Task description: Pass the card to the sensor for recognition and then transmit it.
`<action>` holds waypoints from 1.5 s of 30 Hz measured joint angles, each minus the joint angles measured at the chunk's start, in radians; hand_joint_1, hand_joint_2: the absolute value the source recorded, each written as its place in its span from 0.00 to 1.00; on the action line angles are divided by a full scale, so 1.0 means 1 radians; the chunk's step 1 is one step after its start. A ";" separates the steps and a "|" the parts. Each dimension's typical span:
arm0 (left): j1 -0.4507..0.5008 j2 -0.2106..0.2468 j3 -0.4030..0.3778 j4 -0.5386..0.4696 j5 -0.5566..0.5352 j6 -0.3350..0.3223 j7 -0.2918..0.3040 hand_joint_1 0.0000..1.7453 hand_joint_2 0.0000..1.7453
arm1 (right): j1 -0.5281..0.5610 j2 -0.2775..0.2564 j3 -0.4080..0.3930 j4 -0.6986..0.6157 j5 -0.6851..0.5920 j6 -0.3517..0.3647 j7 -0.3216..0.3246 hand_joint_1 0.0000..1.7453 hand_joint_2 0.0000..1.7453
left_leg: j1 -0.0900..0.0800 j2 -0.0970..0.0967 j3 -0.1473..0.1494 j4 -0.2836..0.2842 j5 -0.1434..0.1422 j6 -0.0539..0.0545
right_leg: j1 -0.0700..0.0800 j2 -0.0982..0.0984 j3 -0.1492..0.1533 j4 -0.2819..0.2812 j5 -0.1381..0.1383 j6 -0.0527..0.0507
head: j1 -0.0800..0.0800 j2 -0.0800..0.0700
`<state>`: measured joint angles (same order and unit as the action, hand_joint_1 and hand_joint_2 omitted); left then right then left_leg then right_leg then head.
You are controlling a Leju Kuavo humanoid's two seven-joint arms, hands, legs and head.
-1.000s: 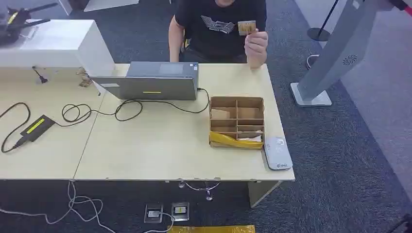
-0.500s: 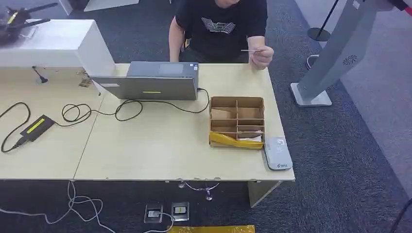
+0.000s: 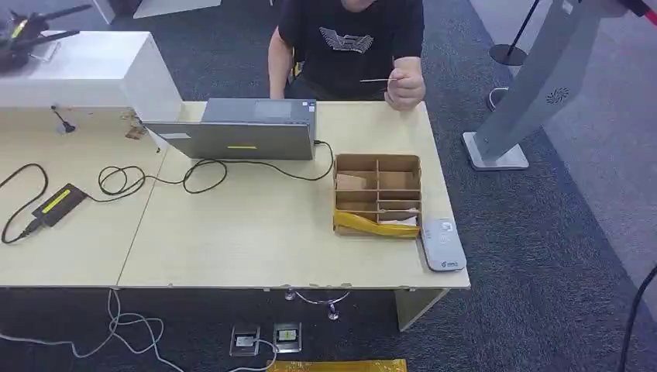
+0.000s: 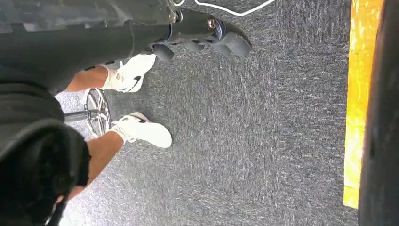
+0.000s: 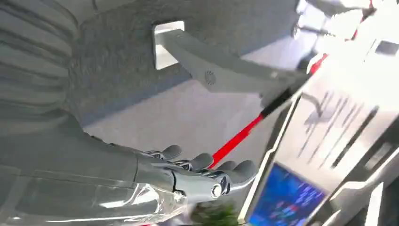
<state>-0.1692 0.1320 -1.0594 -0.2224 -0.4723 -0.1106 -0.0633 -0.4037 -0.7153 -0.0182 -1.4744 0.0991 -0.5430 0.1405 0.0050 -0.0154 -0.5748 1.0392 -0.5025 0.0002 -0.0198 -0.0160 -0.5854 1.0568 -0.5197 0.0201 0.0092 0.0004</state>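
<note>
Right hand (image 5: 197, 174) shows in my right wrist view with its fingers loosely extended and apart, holding nothing, raised clear of the desk with a grey stand and a blue lit screen (image 5: 287, 200) beyond it. My left wrist view gives me carpet and a person's white shoes (image 4: 141, 129); I cannot tell how the left hand is set.

Going left to right in the head view: a power brick (image 3: 58, 203) with a yellow label and looped cable, an open grey laptop (image 3: 240, 132) with a yellow strip on the back of its lid, then bare desktop (image 3: 232, 240) with plenty of room toward the near edge. A divided cardboard box (image 3: 377, 194) sits near the right edge, the grey sensor (image 3: 442, 244) just beside its near right corner. Its printing is too small to read.

The card (image 3: 377, 79) is pinched in the person's hand (image 3: 404, 89) beyond the far edge, seen edge-on, lying flat, long axis running left-right.
</note>
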 joint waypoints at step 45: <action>0.011 0.003 0.000 0.000 0.014 -0.028 -0.011 0.00 0.00 | -0.383 0.194 0.888 0.087 0.755 0.368 0.166 0.00 1.00 | 0.003 -0.004 -0.002 0.000 0.003 -0.002 | 0.003 -0.002 -0.003 -0.001 0.000 0.000 | 0.000 0.000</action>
<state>-0.1582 0.1350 -1.0594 -0.2224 -0.4578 -0.1385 -0.0744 -0.7871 -0.5211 0.8694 -1.3870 0.8542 -0.1747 0.3063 0.0081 -0.0191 -0.5765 1.0393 -0.4993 -0.0017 -0.0168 -0.0179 -0.5888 1.0563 -0.5197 0.0197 0.0092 0.0004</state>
